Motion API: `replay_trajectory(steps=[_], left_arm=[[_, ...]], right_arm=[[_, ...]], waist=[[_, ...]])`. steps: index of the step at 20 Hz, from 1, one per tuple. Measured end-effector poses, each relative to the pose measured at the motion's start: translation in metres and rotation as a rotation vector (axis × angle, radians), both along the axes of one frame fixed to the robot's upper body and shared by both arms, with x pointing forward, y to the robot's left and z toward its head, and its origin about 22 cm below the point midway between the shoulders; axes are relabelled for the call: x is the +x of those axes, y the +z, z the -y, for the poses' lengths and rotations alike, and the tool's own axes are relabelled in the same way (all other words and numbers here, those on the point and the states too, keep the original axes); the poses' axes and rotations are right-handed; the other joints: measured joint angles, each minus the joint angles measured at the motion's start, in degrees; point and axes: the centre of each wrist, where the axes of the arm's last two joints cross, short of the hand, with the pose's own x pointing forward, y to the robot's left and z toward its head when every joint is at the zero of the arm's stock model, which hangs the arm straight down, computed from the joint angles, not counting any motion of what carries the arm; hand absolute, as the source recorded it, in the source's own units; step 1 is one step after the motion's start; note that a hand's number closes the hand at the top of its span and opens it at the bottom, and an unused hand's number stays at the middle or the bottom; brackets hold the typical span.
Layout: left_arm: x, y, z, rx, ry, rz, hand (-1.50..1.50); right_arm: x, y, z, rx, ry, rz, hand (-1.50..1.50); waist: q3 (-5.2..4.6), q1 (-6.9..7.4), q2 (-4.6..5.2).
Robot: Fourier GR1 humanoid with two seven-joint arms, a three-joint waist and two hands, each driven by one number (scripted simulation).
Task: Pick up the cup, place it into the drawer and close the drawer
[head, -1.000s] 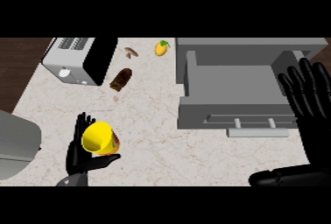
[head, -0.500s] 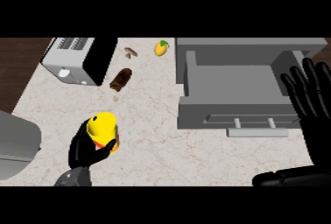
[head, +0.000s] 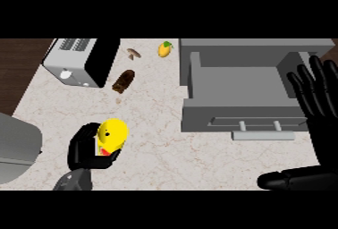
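My left hand (head: 87, 151) is at the lower left of the head view, its fingers curled round a yellow cup (head: 112, 134) that shows a red patch near its base. The cup is lifted off the marble counter (head: 171, 152), and the hand hides its lower part. To the right stands the grey drawer (head: 241, 91), pulled open, its handle (head: 259, 125) on the front panel facing me. My right hand (head: 318, 94) rests open at the right edge, fingers straight up, beside the drawer's right side.
A toaster (head: 79, 60) stands at the back left. A brown elongated item (head: 123, 81), a small mushroom-like piece (head: 134, 53) and a yellow-orange mango (head: 164, 48) lie along the back. A grey appliance (head: 16, 143) fills the left edge.
My left hand has closed round the yellow cup and raised it, shifting slightly right and forward. The right hand has stayed in place.
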Motion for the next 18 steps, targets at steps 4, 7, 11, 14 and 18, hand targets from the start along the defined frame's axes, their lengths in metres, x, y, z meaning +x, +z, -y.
replay_trajectory(steps=[4,7,11,14,18], left_arm=[[0.009,0.004,-0.010,0.019,0.021,0.011,1.50],[0.013,0.009,-0.017,0.036,0.031,0.036,1.50],[0.026,0.026,-0.013,0.020,0.000,0.109,1.50],[0.039,0.048,-0.006,0.022,-0.062,0.165,1.50],[0.047,0.076,0.007,0.033,-0.149,0.213,1.50]], right_arm=[[0.002,-0.003,0.001,-0.003,0.003,0.000,-1.50],[0.000,0.001,-0.001,-0.003,0.007,-0.002,-1.50],[-0.005,-0.001,-0.003,-0.003,0.002,-0.008,-1.50],[-0.005,-0.004,-0.002,-0.009,-0.006,-0.012,-1.50],[-0.006,-0.002,-0.003,-0.001,-0.015,-0.018,-1.50]], waist=[[0.00,-0.08,0.04],[-0.01,-0.04,0.02],[0.03,0.23,-0.12],[0.06,0.52,-0.23],[0.08,0.61,-0.27]])
